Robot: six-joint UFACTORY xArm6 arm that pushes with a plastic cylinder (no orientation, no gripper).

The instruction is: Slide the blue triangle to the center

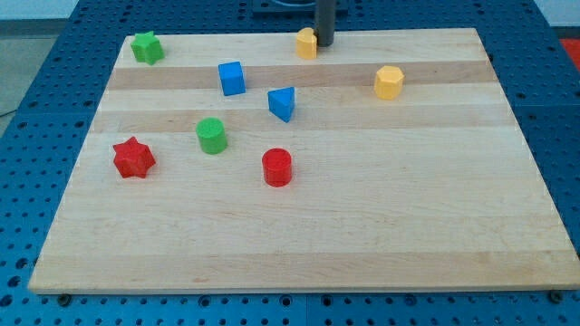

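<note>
The blue triangle (283,103) lies on the wooden board (362,208), left of the middle and toward the view's top. My tip (323,44) stands near the board's top edge, touching or almost touching the right side of a yellow block (307,43). The tip is up and to the right of the blue triangle, well apart from it.
A blue cube (232,79) sits up-left of the triangle. A green cylinder (211,136) and a red cylinder (277,167) lie below it. A red star (134,158) is at the left, a green star (146,47) at the top left, a yellow hexagon (389,81) at the right.
</note>
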